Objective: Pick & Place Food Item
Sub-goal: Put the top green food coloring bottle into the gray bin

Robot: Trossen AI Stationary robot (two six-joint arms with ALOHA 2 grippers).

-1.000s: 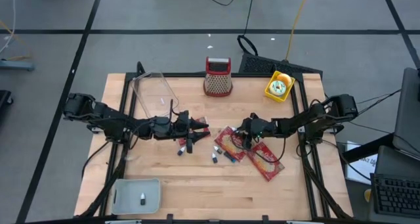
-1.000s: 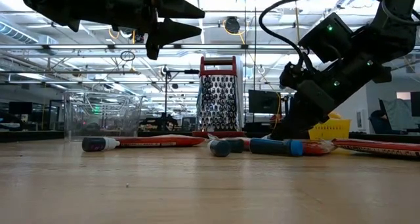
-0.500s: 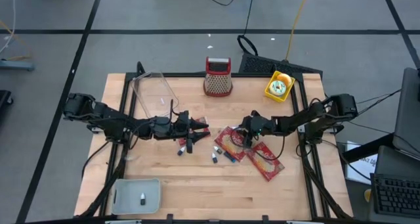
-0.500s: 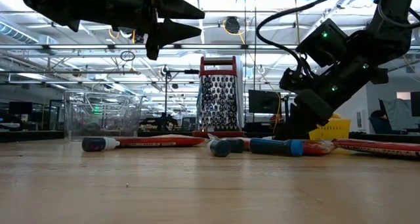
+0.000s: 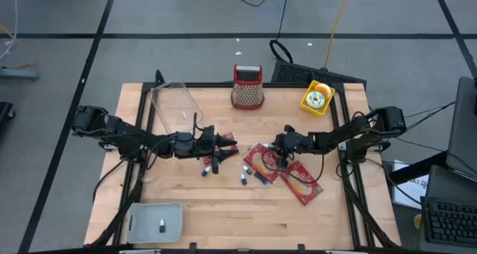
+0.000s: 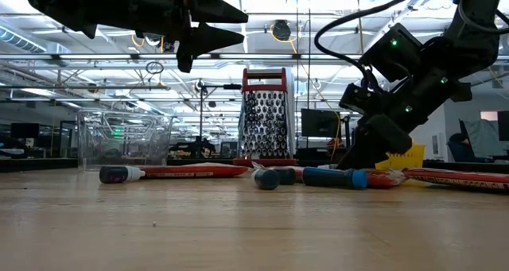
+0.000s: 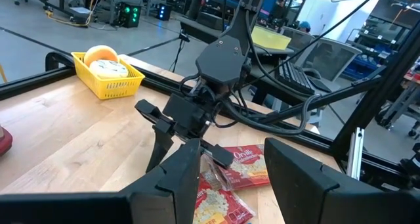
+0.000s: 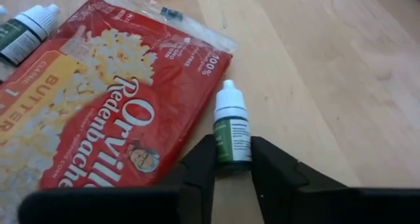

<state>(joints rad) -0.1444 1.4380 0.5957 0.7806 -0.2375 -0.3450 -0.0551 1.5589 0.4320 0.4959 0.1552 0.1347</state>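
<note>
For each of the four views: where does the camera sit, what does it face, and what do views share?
High: overhead, looking down; both arms, grater.
Low: table height, facing the room; right gripper by the bottles.
Left wrist: faces the right arm, popcorn bag, basket.
Right wrist: looks down; its jaws hold a green bottle.
Shared: the grater, high and low.

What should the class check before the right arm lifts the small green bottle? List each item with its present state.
1. Right gripper astride the bottle: ok.
2. Fingers firmly pinching it: cannot tell; they sit right beside it.
3. Bottle clear of the popcorn bag: ok, it lies on bare wood beside the bag.
4. Left gripper out of the way: ok, raised and empty, over the leftmost bag.
5. Tray ready: cannot tell; one small item already lies inside.
</note>
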